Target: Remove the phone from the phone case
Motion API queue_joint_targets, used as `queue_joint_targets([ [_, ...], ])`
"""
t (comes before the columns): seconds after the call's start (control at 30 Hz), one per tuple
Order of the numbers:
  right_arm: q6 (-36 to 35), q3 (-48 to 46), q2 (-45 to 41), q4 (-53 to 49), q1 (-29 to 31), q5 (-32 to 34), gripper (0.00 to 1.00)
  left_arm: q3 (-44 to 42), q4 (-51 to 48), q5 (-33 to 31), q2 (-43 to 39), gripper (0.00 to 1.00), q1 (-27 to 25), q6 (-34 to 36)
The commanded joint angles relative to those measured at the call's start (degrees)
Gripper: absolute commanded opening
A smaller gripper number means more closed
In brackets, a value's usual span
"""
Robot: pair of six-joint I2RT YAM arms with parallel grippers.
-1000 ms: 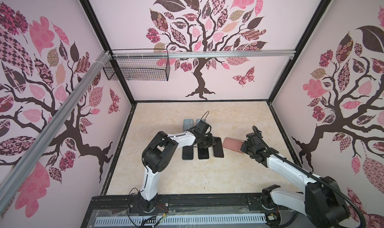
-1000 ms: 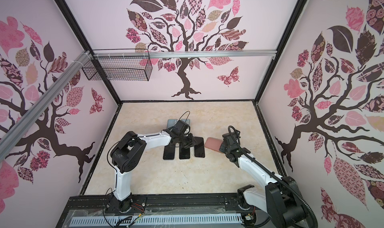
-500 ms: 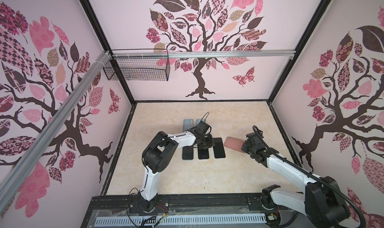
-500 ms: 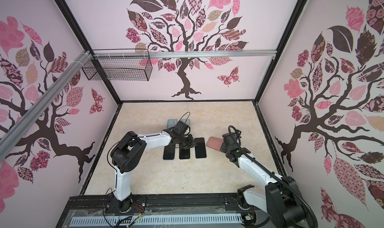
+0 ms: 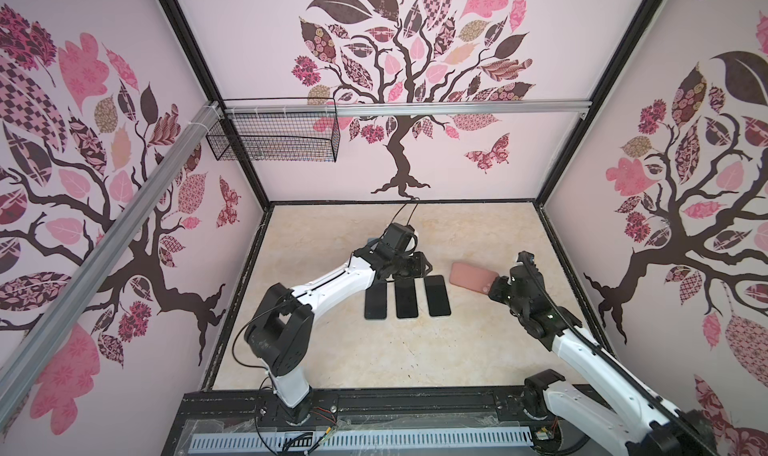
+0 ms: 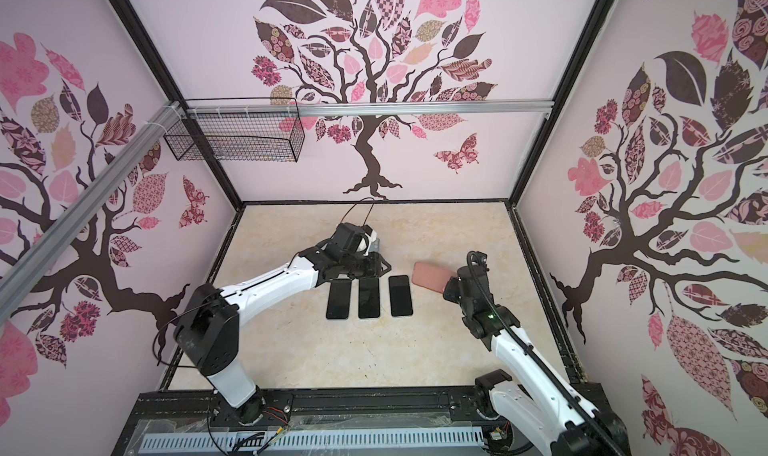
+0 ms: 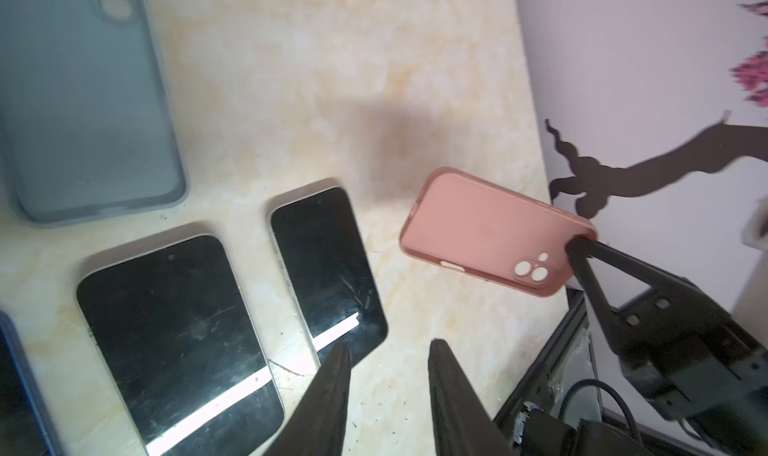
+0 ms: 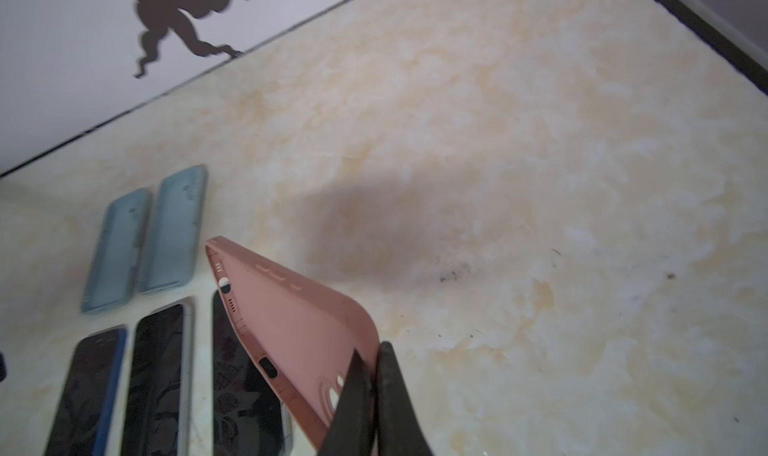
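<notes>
While the right pincer (image 8: 372, 352) clamps tight on the camera-end corner of the matte, round-cornered pink case (image 5: 473, 276), that case hangs tilted above the marbled worktop (image 5: 374, 358), just beside three glossy black phones (image 5: 406, 297) lying flat in a row. The left pincer (image 7: 388, 346), forearm stretched low, hovers partly open and empty over them.

- pink case (image 7: 482, 229): matt, smooth, rubbery-looking
- phones (image 7: 174, 329): glossy black glass fronts, finely scratched
- blue cases (image 8: 172, 229): matt, smooth
- bench (image 7: 332, 80): cream marbled, smooth, low sheen
- basket (image 5: 274, 142): black wire mesh
</notes>
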Motion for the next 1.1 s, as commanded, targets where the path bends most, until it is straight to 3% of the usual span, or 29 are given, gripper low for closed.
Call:
queue_joint_targets([
  [0.0, -5.68, 2.72, -1.88, 0.06, -0.11, -12.65, 0.0, 1.79, -5.47, -4.67, -4.98, 0.39, -1.53, 14.43],
  [0.13, -8.82, 7.37, 2.24, -4.07, 0.18, -27.56, 0.0, 0.91, -10.78, -16.64, -10.42, 0.48, -6.49, 27.88],
  [0.23, -10.83, 10.39, 4.92, -7.27, 2.62, -30.95, 0.0, -0.09, -12.57, -20.48, -12.5, 0.54, -9.39, 33.99],
  [0.43, -15.58, 14.65, 9.19, -12.21, 8.36, -35.01, 0.0, -3.11, -12.13, -17.06, -16.25, 0.56, -11.05, 39.22],
  [0.7, -17.33, 15.8, 11.54, -14.94, 8.4, -41.21, 0.0, -4.47, -13.69, -12.63, -16.32, 0.56, -12.1, 44.04],
  [1.07, -15.41, 16.2, 13.57, -15.45, 8.37, -43.07, 0.0, -5.69, -14.22, -13.73, -14.47, 0.49, -13.49, 46.11],
])
